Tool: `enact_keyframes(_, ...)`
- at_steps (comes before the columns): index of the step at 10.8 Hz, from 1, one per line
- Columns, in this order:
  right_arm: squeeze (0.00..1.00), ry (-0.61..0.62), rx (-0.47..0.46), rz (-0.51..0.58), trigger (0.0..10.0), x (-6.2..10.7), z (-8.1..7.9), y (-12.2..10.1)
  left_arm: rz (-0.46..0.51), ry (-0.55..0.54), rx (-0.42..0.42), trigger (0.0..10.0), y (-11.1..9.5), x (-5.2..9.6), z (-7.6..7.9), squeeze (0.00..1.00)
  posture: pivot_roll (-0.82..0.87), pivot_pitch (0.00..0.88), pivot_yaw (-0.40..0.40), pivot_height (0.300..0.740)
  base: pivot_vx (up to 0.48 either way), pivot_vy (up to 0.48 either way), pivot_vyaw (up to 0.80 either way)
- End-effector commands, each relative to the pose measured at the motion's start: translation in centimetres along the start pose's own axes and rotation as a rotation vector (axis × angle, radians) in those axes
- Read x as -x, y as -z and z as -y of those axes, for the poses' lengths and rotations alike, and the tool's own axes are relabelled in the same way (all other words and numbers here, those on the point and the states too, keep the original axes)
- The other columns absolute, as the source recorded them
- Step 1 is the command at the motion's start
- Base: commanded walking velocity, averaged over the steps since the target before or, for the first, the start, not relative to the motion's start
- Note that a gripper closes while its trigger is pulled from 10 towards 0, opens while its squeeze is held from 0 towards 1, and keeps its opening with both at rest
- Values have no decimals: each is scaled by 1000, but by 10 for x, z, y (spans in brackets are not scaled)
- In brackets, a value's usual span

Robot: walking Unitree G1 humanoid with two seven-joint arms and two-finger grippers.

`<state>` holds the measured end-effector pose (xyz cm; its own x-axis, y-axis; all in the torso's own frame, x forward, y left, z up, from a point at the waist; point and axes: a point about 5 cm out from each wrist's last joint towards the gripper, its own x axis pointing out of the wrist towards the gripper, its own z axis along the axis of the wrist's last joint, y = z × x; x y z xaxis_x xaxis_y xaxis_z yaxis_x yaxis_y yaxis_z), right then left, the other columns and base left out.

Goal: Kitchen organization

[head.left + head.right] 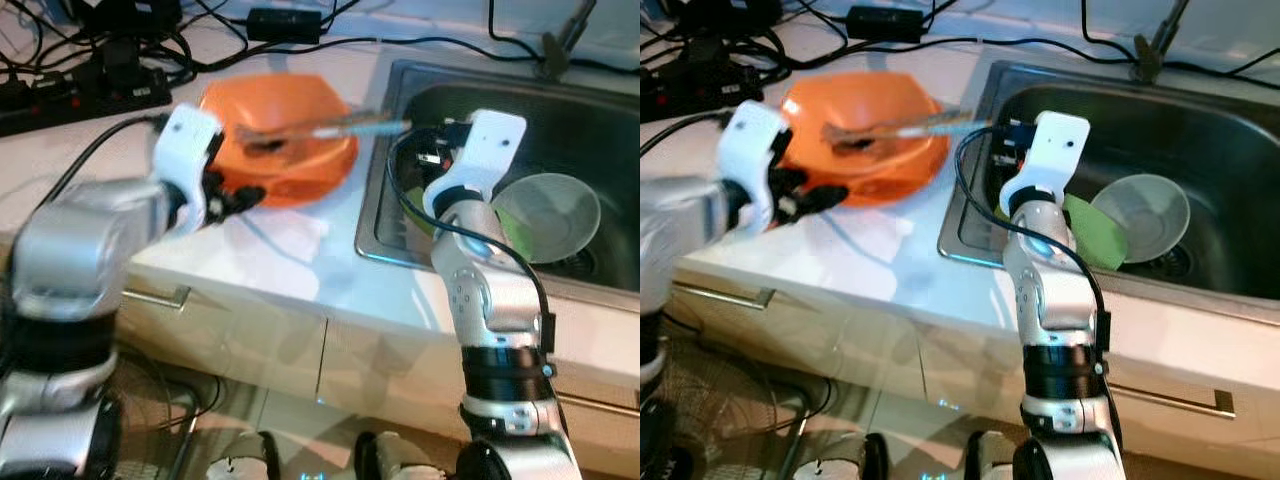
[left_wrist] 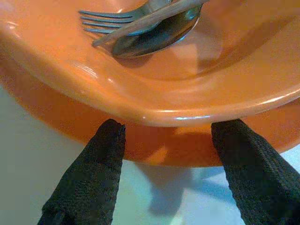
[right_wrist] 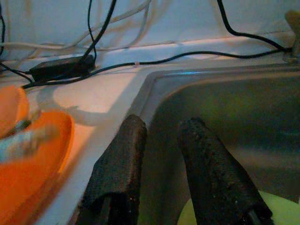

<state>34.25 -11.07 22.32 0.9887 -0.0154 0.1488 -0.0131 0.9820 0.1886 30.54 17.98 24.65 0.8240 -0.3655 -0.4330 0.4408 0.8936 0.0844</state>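
Observation:
An orange dish [image 1: 290, 140] sits on the white counter, with a fork [image 2: 108, 21] and a spoon [image 2: 154, 37] lying in it; their handles stick out toward the sink. My left gripper [image 1: 240, 195] is open at the dish's near edge. Its fingers [image 2: 93, 173] are side by side along the near rim, low down, tips close under it, and touch cannot be judged. My right gripper [image 1: 1005, 135] hovers above the sink's left edge. A narrow gap separates its fingers [image 3: 122, 159], and nothing is between them.
The steel sink [image 1: 375, 215] holds a clear bowl [image 1: 550, 215] and a green item [image 1: 1095, 235]. A power strip [image 1: 80, 90], an adaptor [image 1: 283, 22] and cables crowd the back of the counter. Bare counter [image 1: 280, 250] lies in front of the dish.

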Motion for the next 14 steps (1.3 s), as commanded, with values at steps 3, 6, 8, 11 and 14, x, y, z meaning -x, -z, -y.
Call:
enact_keyframes(3,0,-37,-13,17,10000,-6,-4,-3,-81,19,13,10000,19,19,8,0,75,130,-91,719,0,0,0)
enact_keyframes(6,0,-47,-10,24,10000,-11,-5,-4,-21,-36,-7,10000,13,23,10,0,76,120,-103,719,0,0,0)
enact_keyframes(8,0,-27,-7,39,10000,-14,-1,-7,127,-122,18,10000,2,25,4,0,74,113,-114,719,0,0,0)
enact_keyframes(11,0,-10,8,54,10000,-19,9,-11,113,-223,-16,10000,5,50,-22,0,86,109,-139,719,0,0,0)
enact_keyframes(14,0,19,28,70,10000,-21,20,-15,93,-371,-89,10000,1,66,-51,0,81,94,-138,719,0,0,0)
